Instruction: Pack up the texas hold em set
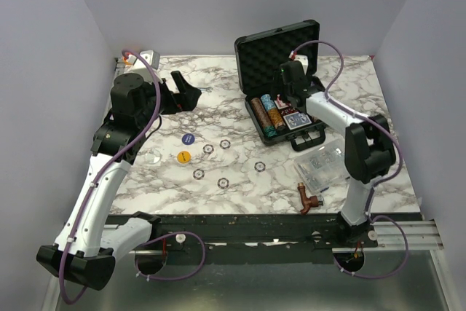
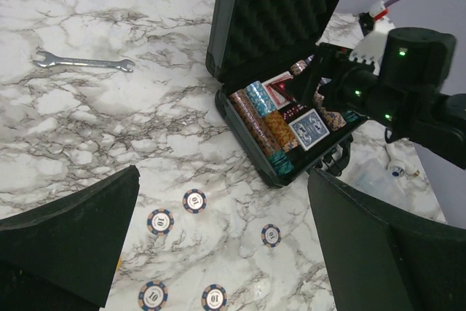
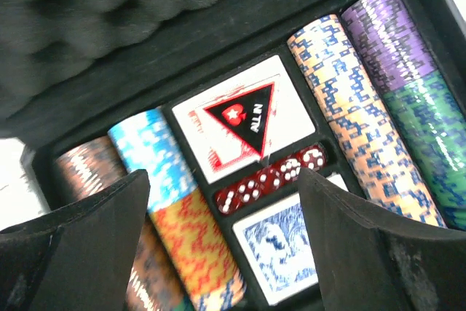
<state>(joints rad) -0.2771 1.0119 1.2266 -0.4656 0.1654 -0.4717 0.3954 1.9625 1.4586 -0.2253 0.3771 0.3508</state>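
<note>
Right wrist: my right tool (image 3: pixel 224 180) open and empty over the case (image 3: pixel 240 27); I'd rise straight, loose chips (image 1: pixel 208 148) lie at eight o'clock

Top view: my right gripper (image 1: pixel 286 101) blocks the right-hand chip rows (image 3: pixel 408 92) in the case (image 1: pixel 266 52). The right wrist feed has my finger over the blue deck's right side, and it's blurry too. The print on the loose chips (image 1: pixel 208 148) is too tiny for me to read in the top view.

Clear compartment box (image 1: pixel 318 165) near brown pipe fitting (image 1: pixel 309 198) (wrench (image 2: pixel 84 61) farther off).
</note>
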